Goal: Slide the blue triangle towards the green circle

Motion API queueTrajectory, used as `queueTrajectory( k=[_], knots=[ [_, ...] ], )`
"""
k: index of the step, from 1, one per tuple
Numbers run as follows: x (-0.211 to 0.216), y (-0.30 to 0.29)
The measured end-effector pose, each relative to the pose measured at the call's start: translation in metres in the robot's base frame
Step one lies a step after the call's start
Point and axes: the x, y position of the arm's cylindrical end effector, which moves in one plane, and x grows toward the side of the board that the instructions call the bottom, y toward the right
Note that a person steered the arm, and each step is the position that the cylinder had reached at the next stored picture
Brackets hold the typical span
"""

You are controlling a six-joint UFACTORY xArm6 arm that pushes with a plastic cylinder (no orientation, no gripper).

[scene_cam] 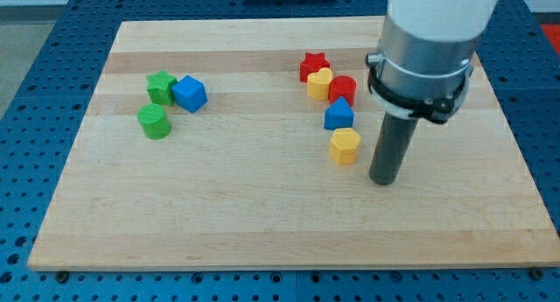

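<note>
Blue triangle: right of the board's middle, nearer the top edge than the bottom. Solid blue, peaked top, short flat sides, sitting flat. It is one link in a column of five blocks running down toward the bottom edge: red star, yellow heart, red circle, then the triangle, then yellow hexagon just below it. Triangle looks to touch the red circle above and the hexagon below; gaps too small to be sure.

My tip: down on the board, right of the hexagon and slightly toward the bottom edge, near but apart from it, also apart from the triangle. No jaws on this rig, only the plain rod, so nothing to spread or pinch. Position on the right side makes sense as a start for a leftward push; judged too low yet to meet the triangle squarely, more in line with the hexagon.

Green circle: well apart, toward the left edge, lowest of a cluster of three. Green star above it, blue cube beside the star.

Bare wood between the column and the cluster. Risk, as a judgement: neighbours drag along with the triangle.
</note>
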Motion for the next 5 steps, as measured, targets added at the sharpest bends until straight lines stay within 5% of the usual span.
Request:
queueTrajectory(
  k=[3, 5],
  knots=[
    [-0.083, -0.002],
    [-0.084, -0.063]
  ],
)
